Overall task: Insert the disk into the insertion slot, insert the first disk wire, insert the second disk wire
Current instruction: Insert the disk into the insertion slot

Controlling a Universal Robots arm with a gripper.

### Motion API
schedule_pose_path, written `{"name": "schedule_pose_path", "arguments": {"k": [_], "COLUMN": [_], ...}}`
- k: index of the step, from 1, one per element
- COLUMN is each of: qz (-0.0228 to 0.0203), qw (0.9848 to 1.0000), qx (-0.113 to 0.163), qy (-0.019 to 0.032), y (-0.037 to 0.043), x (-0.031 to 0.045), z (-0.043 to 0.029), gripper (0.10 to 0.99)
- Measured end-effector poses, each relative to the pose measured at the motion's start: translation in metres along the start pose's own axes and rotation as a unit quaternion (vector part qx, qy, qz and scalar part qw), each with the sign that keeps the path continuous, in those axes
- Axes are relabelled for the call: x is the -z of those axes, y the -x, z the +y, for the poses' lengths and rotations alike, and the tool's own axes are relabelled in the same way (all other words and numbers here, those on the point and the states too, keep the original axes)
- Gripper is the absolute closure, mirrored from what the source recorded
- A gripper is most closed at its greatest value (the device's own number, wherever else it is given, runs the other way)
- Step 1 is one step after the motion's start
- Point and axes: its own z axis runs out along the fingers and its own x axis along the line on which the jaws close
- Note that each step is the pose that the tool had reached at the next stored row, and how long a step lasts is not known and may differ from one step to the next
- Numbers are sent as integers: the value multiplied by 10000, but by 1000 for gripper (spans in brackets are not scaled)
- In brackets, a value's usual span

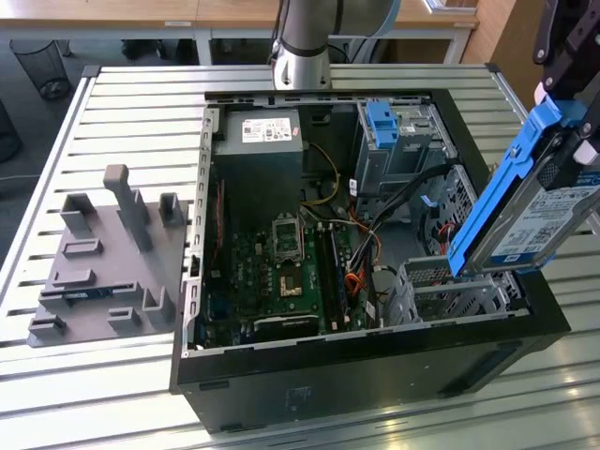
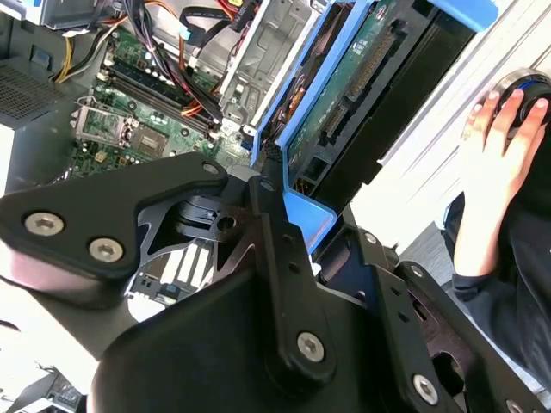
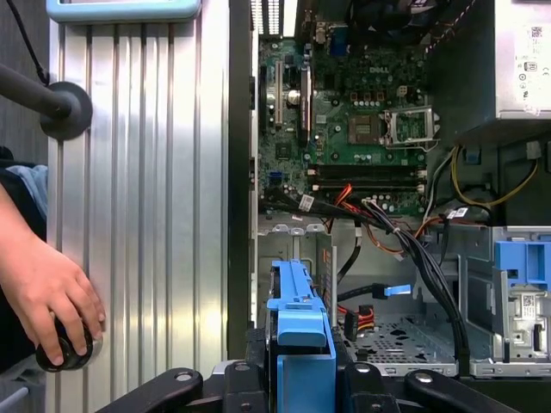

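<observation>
My gripper [image 1: 574, 127] is shut on the disk [image 1: 539, 220], a silver drive with a white label in a blue caddy. It hangs tilted steeply above the open computer case's corner, on the exterior view's right. Its lower end is just over the insertion slot [image 1: 450, 291], the low grey perforated cage. In the second wrist view the disk [image 2: 344, 95] shows its green underside, beyond the gripper [image 2: 280, 215]. The first wrist view has the disk [image 3: 301, 327] edge-on beside the insertion slot [image 3: 405, 335]. Black cables [image 3: 413, 249] with a blue plug [image 3: 396, 291] and a red cable [image 3: 357, 320] lie loose behind the cage.
A taller metal bay with a blue tab [image 1: 394, 141] stands behind the cage. The motherboard [image 1: 281, 262] and power supply [image 1: 262, 141] fill the case. A grey fixture [image 1: 103, 253] sits on the slatted table at the exterior view's left. A person's hand [image 3: 43, 292] rests on a round knob [image 3: 65, 348].
</observation>
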Motion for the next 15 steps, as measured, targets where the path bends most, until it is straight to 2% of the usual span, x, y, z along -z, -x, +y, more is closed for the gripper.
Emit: {"name": "schedule_pose_path", "arguments": {"k": [7, 15], "qz": [-1, -2], "qw": [10000, 10000], "qx": [0, 0], "qy": [-18, -83], "y": [0, 9], "x": [-12, -42], "z": [6, 26], "gripper": [722, 722]}}
